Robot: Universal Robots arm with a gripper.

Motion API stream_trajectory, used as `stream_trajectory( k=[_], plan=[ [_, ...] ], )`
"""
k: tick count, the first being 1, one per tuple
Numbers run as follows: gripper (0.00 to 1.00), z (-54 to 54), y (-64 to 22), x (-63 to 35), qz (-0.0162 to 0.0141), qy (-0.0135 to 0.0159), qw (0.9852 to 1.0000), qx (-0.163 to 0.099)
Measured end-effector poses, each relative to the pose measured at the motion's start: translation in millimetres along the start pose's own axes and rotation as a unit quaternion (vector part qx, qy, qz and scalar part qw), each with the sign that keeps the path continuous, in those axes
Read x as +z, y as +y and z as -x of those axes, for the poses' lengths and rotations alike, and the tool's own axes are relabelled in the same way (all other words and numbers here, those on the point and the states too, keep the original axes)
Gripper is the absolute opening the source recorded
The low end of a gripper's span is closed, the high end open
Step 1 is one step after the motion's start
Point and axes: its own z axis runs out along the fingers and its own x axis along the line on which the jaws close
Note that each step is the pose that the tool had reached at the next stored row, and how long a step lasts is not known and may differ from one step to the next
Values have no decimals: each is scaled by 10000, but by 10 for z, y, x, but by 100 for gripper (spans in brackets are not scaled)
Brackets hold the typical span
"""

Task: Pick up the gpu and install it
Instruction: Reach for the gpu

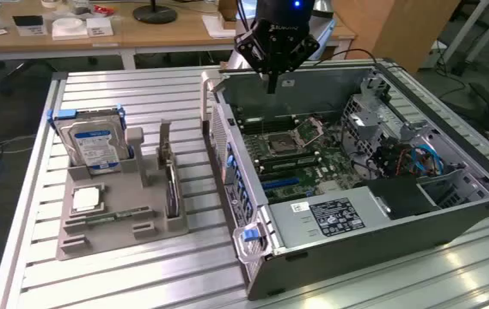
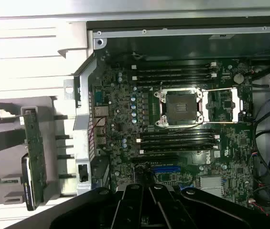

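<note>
In the exterior view, the gripper (image 1: 270, 82) hangs over the far edge of the open computer case (image 1: 450, 222), its fingers pressed together and holding nothing. The gpu (image 1: 172, 192) stands on edge in the grey holder (image 1: 111, 238), along the side nearest the case.

In the wrist view, the gripper (image 2: 149, 191) looks down on the motherboard (image 2: 173, 119), and the gpu (image 2: 34, 152) sits untouched beyond the case wall.

The pick-up appears not yet begun. A grasp would need parted fingers squared across the card's thin top edge.
</note>
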Motion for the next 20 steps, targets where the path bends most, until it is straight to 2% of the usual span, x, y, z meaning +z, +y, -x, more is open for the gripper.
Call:
stream_trajectory(
  k=[20],
  plan=[
    [11,-69,-5,-2,0,0,10000,0]
  ],
)
